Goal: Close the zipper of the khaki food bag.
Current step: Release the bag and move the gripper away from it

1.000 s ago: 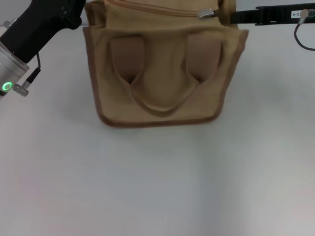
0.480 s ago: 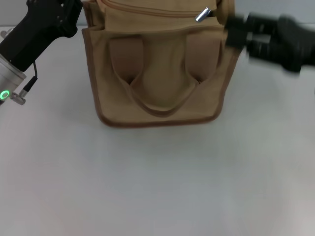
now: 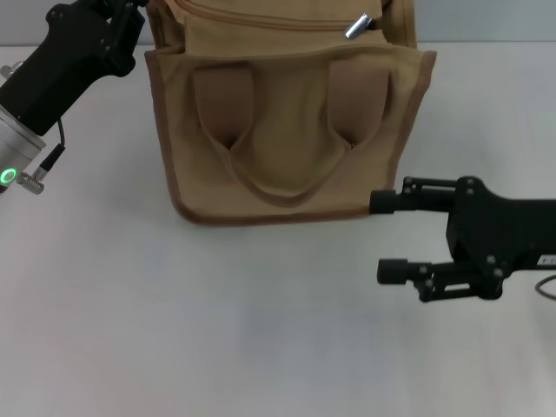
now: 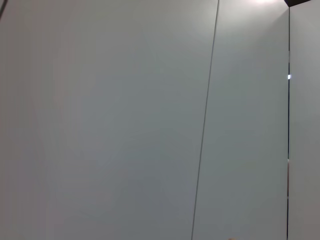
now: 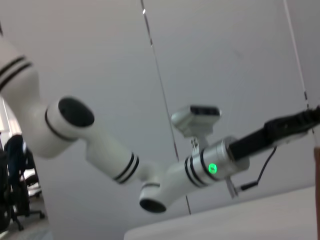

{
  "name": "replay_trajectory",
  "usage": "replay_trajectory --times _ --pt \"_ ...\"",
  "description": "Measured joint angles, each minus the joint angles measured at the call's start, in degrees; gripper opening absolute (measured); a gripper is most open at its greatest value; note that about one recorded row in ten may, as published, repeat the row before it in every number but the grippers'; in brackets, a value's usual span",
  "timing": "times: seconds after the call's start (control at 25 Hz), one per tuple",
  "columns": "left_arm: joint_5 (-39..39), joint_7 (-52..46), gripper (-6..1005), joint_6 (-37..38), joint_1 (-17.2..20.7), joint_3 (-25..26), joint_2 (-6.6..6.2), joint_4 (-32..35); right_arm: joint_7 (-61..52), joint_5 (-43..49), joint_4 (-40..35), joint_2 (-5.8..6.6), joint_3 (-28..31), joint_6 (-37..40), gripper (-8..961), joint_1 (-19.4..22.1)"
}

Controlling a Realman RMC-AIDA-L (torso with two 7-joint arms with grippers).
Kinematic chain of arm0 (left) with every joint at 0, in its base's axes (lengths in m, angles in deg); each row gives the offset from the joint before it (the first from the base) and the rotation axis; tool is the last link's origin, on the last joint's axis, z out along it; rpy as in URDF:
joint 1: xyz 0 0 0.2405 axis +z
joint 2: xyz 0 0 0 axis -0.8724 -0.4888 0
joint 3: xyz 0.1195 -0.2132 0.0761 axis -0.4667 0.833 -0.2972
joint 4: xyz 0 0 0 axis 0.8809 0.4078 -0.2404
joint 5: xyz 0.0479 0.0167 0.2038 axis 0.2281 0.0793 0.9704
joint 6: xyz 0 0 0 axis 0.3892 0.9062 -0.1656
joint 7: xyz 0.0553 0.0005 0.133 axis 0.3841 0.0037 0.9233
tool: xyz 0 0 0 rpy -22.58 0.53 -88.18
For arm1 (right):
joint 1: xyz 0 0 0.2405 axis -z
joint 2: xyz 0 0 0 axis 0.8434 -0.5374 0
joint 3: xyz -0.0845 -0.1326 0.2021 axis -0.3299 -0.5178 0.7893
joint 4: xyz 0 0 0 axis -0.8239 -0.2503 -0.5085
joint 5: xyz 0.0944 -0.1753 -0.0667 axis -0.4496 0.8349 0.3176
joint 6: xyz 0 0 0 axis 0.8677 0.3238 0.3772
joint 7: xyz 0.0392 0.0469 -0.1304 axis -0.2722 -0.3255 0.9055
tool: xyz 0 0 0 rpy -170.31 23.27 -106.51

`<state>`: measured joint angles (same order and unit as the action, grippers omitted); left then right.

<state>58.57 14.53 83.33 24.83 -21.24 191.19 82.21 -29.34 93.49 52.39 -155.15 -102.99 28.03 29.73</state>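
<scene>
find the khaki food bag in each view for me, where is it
Head view: the khaki food bag stands top centre on the table, the left gripper at its upper left corner.
Left wrist view: not in it, only wall.
Right wrist view: not clearly in it.
Shared landmark: the left arm, seen in head and right wrist views.

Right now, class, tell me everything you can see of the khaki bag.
The bag is a boxy khaki canvas tote with darker brown edging, two tan strap patches and a drooping loop handle on its front. It stands upright on the white table. The silver zip pull sits near the top's right end. The left claw is at its upper left corner; the right claw hangs apart, open.
</scene>
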Motion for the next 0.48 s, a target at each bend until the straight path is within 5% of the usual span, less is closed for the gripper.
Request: replay_trajectory --times 0.48 --pt "0.09 -0.76 29 -0.15 0.77 0.11 -0.05 0.00 3.26 0.75 2.83 -0.29 0.08 -1.78 770 0.44"
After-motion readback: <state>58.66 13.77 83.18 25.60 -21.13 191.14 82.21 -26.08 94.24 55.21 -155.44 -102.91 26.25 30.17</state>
